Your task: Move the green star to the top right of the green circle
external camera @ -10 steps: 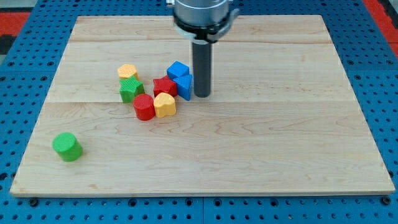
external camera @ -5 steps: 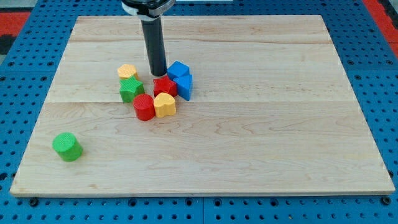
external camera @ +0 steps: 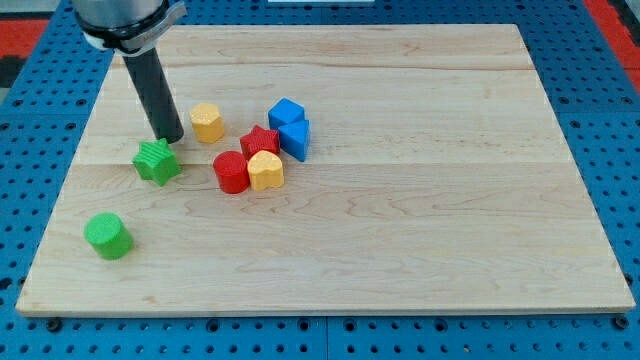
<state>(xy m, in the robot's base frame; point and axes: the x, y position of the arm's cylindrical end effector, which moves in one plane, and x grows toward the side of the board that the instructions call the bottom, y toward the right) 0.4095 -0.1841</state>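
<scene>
Green star lies on the wooden board, left of centre, touching or just short of my tip, which stands at its 1 o'clock. No claw is fitted: the arm ends in a plain dark rod, so nothing is grasped or released; the tip only rests beside the star.

Green circle sits well apart from the star, at its 7 o'clock, near the board's lower left corner. The star is thus at the circle's 1 o'clock.

Yellow block stands near the tip at its 2 o'clock, apart from it; its shape is a hexagon.

A cluster lies at the star's 3 o'clock, clear of it: red circle touching a yellow heart-like block, a red star just above them, and two blue blocks, blue cube and blue wedge, touching one another at the cluster's 1 o'clock.
</scene>
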